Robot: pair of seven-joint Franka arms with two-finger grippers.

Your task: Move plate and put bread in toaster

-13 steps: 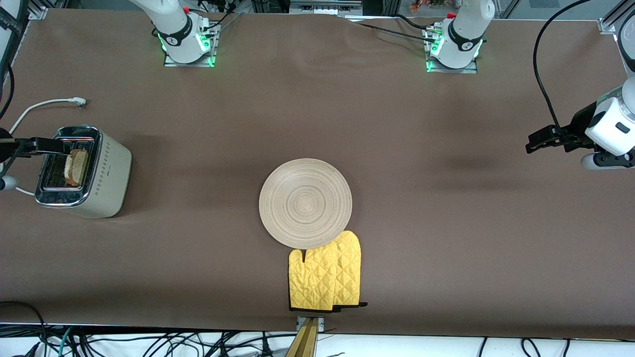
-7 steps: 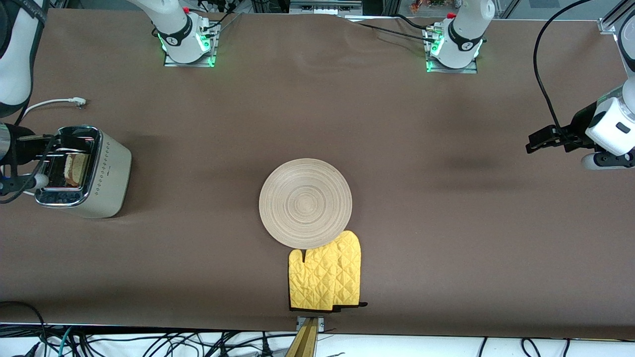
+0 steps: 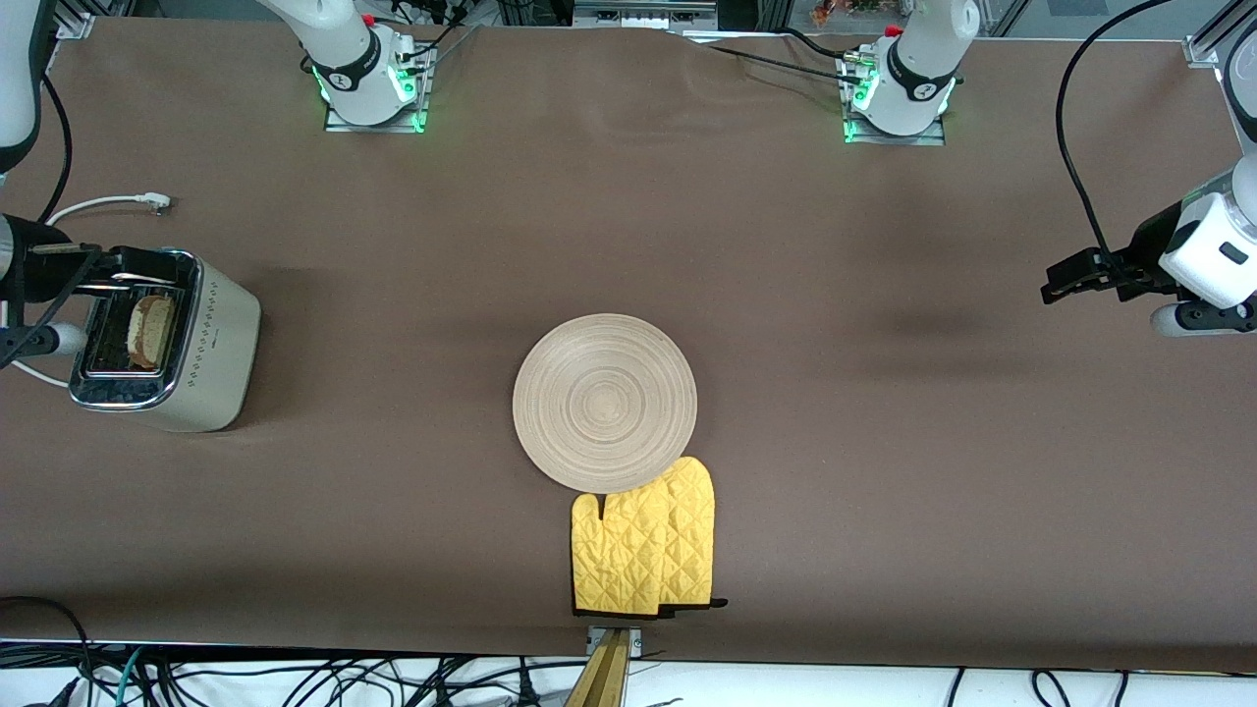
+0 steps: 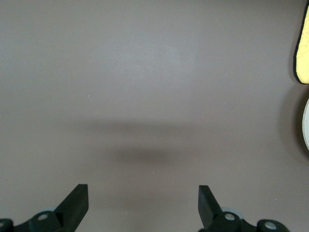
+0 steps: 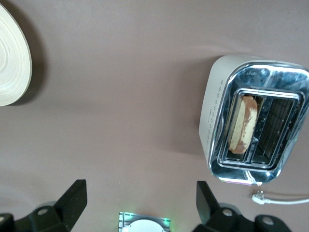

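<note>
Brown bread (image 3: 149,330) sits in the toaster (image 3: 167,341), lower half hidden; we cannot read its logo. Right gripper (image 5: 137,200) above it and idle left gripper (image 4: 143,203) gape empty. Plate (image 3: 605,403) mid-table.

Even overhead light, bright, frames sharp. Soft blurred shadows on brown table (image 3: 786,245). Glare on toaster (image 5: 251,125) chrome top. Green glow at arm bases. Dark shadow hugging plate (image 5: 12,55) rim.
</note>
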